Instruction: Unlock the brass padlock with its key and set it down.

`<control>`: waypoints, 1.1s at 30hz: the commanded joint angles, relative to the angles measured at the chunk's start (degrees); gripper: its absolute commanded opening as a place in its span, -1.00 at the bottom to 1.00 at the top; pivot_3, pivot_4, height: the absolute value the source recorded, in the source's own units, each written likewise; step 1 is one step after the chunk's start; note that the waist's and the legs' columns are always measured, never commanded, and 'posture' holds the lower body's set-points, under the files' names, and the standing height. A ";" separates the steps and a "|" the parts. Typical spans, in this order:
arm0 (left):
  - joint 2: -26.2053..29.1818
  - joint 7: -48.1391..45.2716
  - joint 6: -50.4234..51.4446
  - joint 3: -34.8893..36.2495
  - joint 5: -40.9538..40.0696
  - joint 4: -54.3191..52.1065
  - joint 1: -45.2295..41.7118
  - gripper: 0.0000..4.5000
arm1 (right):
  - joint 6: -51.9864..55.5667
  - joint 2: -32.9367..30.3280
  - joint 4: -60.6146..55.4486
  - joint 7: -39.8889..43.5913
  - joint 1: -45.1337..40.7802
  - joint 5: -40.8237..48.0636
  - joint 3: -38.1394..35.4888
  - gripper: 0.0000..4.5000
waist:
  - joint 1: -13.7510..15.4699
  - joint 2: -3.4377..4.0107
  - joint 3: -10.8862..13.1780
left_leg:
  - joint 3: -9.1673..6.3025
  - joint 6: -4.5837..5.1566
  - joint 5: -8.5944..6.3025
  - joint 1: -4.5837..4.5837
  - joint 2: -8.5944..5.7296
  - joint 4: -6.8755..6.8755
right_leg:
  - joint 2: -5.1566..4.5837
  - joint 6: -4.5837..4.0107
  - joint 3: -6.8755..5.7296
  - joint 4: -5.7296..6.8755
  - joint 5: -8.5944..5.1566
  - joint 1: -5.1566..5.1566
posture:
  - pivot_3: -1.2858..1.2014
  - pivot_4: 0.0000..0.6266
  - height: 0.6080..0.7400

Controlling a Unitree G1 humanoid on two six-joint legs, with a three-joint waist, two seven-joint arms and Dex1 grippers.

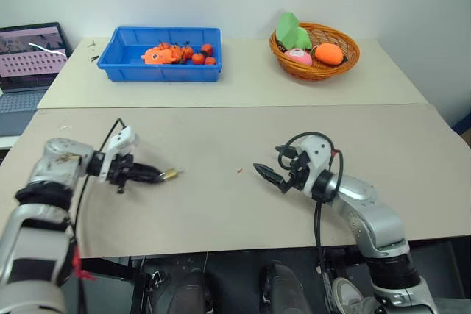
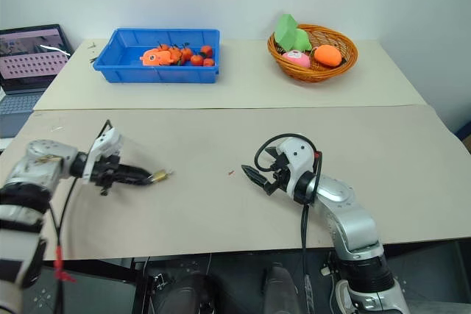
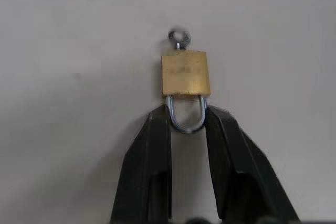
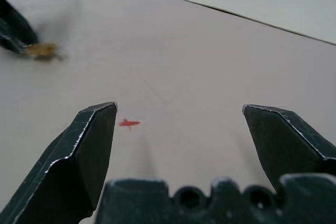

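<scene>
Even, bright indoor light; soft shadows on the table (image 1: 221,211); brass padlock (image 4: 43,51) smeared by blur.

A pale beige bench (image 1: 221,204) carried everything, with a second beige bench (image 1: 243,79) set against its far edge. On the far one sat a blue tray (image 1: 160,54) of small orange and red items toward the left and a wicker basket (image 1: 315,51) with green, pink and orange toys toward the right. A small red mark (image 1: 240,171) lay on the near bench. A laptop (image 1: 28,60) stood off the left end.
</scene>
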 commanded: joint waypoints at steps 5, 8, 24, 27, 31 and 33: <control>6.05 -0.40 -4.93 -3.42 -4.69 -9.34 5.84 -0.80 | -2.76 0.96 0.23 1.09 -2.16 -0.23 0.71 1.00 | 2.20 0.03 -0.02 | 0.07 0.14 -0.10 0.22 -0.03 0.01 | -0.05 0.03 0.12 -0.02 -0.04 0.16 | 0.03 -0.52 -0.15; 4.11 -0.22 -6.79 -1.05 -3.95 -8.97 6.48 -0.80 | -3.01 1.15 0.73 1.12 -2.41 -0.43 0.83 1.00 | 2.66 0.03 -0.02 | 0.16 0.17 -0.13 0.16 -0.06 0.01 | -0.05 0.06 0.15 -0.04 -0.05 0.12 | 0.03 -0.52 -0.15; 0.68 -0.28 -8.45 4.72 -1.13 -11.39 4.66 0.43 | -4.18 1.38 2.87 1.73 -3.72 -1.07 0.38 1.00 | 2.70 0.03 -0.02 | 0.21 0.16 -0.13 0.17 -0.07 0.01 | -0.03 0.09 0.16 -0.02 -0.06 0.12 | 0.03 -0.52 -0.15; -0.34 0.54 -5.86 5.08 -1.40 -15.85 6.19 0.43 | -4.44 1.65 3.34 1.72 -4.07 -1.29 0.58 1.00 | 2.74 0.03 -0.02 | 0.20 0.16 -0.13 0.13 -0.08 0.02 | -0.04 0.10 0.16 -0.03 -0.06 0.11 | 0.03 -0.52 -0.15; -0.69 1.00 -3.66 5.98 -1.66 -19.75 9.07 0.43 | -4.56 1.67 2.91 1.68 -3.62 -1.24 0.28 1.00 | 2.44 0.03 -0.02 | 0.21 0.16 -0.12 0.16 -0.06 0.02 | -0.03 0.10 0.17 -0.02 -0.06 0.11 | 0.03 -0.52 -0.15; -0.62 1.45 -3.17 6.32 -1.33 -19.76 9.34 0.43 | -4.60 1.66 2.90 1.69 -3.52 -1.25 0.20 1.00 | 2.29 0.03 -0.02 | 0.20 0.15 -0.12 0.16 -0.04 0.02 | -0.01 0.09 0.17 -0.01 -0.06 0.10 | 0.03 -0.52 -0.15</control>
